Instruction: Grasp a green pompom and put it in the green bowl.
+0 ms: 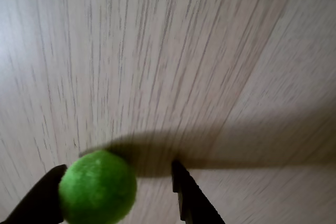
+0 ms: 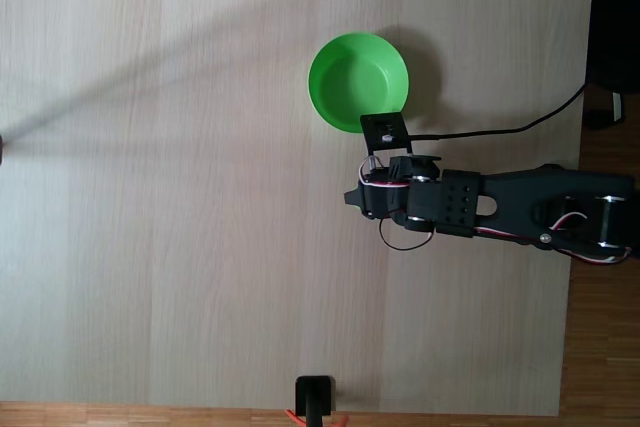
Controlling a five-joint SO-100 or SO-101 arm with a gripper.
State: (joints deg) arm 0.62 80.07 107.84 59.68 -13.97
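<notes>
Your green pompom (image 1: 97,187), a fuzzy bright-green ball, sits at the lower left of the wrist view, slightly blurred, its bottom edge cut by the frame. There is a dark shadow up and to the right. Look to the fixed view and you find the green bowl (image 2: 385,62) at the upper centre-right of the frame: round, smooth-walled, flat-bottomed, upright and open, its lower right rim partly covered.
</notes>
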